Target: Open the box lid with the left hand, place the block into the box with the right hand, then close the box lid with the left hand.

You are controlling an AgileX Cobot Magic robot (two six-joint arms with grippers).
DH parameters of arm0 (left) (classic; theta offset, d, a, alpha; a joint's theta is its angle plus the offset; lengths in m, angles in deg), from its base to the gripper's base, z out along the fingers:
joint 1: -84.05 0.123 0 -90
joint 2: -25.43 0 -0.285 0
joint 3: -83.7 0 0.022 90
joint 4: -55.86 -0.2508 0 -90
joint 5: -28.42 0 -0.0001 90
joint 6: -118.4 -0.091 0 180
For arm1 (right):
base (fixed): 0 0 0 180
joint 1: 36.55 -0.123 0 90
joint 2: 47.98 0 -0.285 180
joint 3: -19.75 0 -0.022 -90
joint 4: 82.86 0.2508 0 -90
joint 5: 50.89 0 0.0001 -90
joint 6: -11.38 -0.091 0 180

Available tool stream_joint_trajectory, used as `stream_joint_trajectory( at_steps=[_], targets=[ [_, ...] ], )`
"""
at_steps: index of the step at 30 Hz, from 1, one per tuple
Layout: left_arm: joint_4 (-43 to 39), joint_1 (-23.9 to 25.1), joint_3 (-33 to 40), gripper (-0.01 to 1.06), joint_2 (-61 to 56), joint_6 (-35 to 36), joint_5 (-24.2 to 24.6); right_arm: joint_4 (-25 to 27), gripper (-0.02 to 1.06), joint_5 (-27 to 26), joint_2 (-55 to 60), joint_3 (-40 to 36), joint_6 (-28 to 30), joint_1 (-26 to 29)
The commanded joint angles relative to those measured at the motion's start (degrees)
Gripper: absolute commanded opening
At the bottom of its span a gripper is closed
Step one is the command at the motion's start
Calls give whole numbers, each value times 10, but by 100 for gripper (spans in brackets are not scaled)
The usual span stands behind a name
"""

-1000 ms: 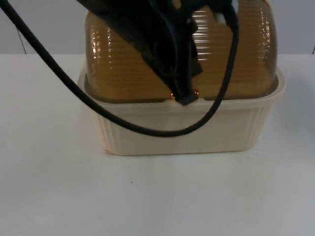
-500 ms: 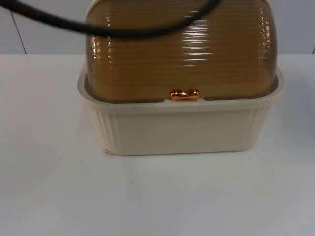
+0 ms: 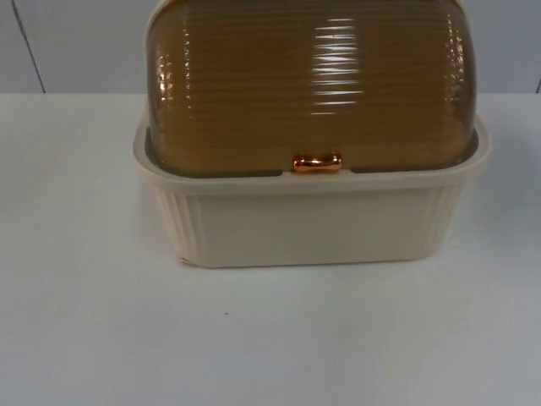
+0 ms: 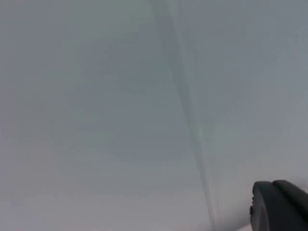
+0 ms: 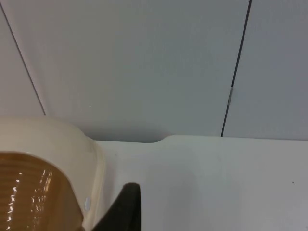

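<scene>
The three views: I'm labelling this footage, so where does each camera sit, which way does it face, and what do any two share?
Top view: fixed, looking down and forward at the box, its brown lid shut, handle in front.
Left wrist view: on the left arm, facing the grey wall; a black fingertip shows.
Right wrist view: on the right arm, beside the box, facing the wall; a fingertip shows.
Shared: top and right wrist views both show box, lid and table.

left pincer fingertip (image 4: 281, 204) black | grey partition wall (image 4: 96, 96) ahead | dark seam (image 4: 190, 125), seemingly slanted
</scene>
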Motion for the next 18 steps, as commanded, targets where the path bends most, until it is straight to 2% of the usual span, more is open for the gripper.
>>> stream_joint_trajectory(
  at_steps=[1, 4, 7, 10, 13, 18],
  targets=[
    [72, 56, 1, 0, -5, 6, 8, 0, 105, -2, -4, 3, 0, -1],
    [145, 129, 12, 0, -5, -2, 58, 0, 105, -2, -4, 3, -4, -1],
    [178, 162, 38, 0, -5, -18, 79, 0, 105, -2, -4, 3, -4, -1],
    [188, 187, 99, 0, -5, -38, 55, 0, 105, -2, -4, 3, -4, -1],
    [196, 209, 141, 0, -5, -38, 52, 0, 105, -2, -4, 3, -4, -1],
    [180, 236, 163, 0, -5, -38, 20, 0, 105, -2, -4, 3, -4, -1]
  ],
)
